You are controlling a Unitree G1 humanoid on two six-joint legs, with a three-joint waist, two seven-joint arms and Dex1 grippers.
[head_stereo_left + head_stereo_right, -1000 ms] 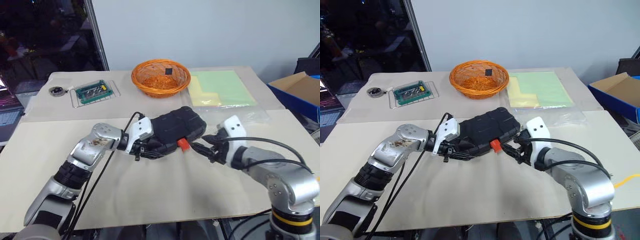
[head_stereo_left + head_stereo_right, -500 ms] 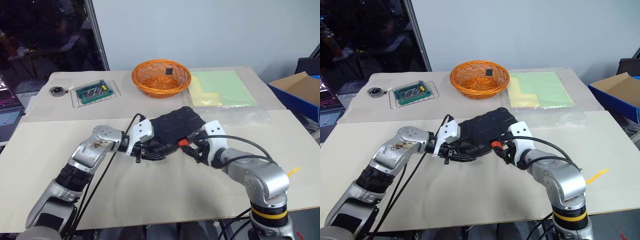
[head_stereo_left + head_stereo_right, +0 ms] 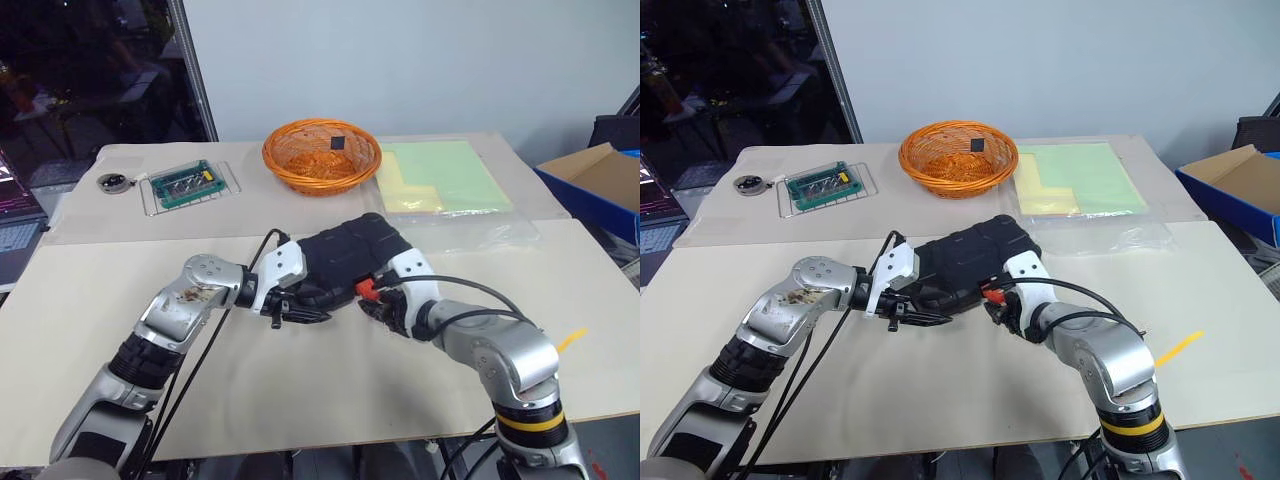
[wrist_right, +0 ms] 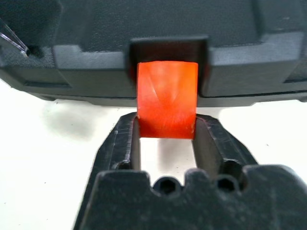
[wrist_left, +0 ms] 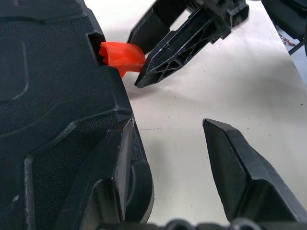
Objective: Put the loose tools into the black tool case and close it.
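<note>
The black tool case [image 3: 350, 262] lies shut on the table [image 3: 300, 400], between the two grippers. The right gripper [image 4: 165, 139] has its two fingers pinched on either side of the orange latch [image 4: 167, 98], which projects from the case edge directly ahead of the fingertips; the latch tab sits in the gap with each finger [image 4: 125, 143] touching one flank. The left gripper [image 5: 168, 158] is spread: one finger lies against the ribbed shell of the case, the other [image 5: 240, 172] stands free over the bare tabletop, so the case is braced from that side rather than clamped. Judged from this, the step in hand is seating the latch. To do it well, keep the left gripper pressing the shell so the case cannot slide away from the right gripper, and keep the latch centred between the right fingers. Then drive the tab squarely toward the case edge, without twisting, so that it does not slip out sideways. Whether the latch is already fully seated cannot be told. The surface is a pale, matt sheet under both grippers, apparently offering little grip, so the case may skate if pushed from one side alone. Beyond the grippers stand an orange wicker basket [image 3: 322, 155], a green sheet [image 3: 440, 175] in a clear sleeve, and a small green box [image 3: 185, 183] on a clear tray. A cardboard box [image 3: 600, 185] stands off to the right.
</note>
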